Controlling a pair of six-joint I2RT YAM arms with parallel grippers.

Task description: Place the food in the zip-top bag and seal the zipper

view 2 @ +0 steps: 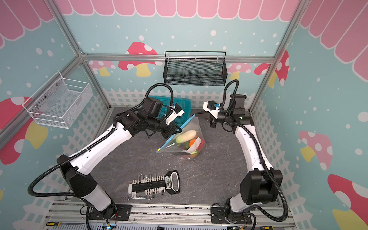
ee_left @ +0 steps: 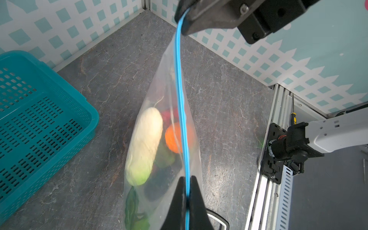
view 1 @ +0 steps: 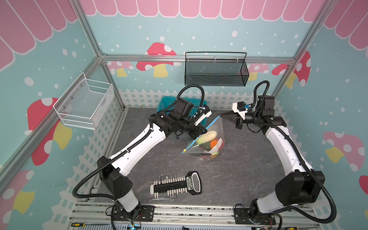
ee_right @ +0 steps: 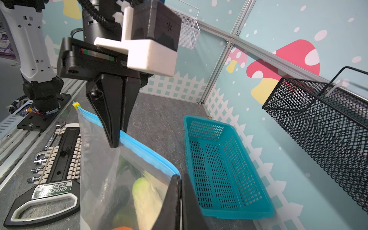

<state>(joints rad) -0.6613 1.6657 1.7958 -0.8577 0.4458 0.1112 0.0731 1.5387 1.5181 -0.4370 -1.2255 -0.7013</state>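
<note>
Clear zip-top bag [view 1: 218, 129] stretched between both grippers over the grey tabletop [view 1: 229, 174], toy food [ee_left: 173, 137] and cabbage [ee_left: 145, 143] inside, left gripper [ee_left: 187, 180] jaws pinching the blue zipper [ee_left: 180, 79] mid-strip, right gripper [ee_right: 180, 177] jaws clamped on its end, teal basket [ee_right: 219, 159] nearby.

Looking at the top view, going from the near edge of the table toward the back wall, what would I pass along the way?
Socket set → clear bag → teal basket → black mesh basket on the back wall.
</note>
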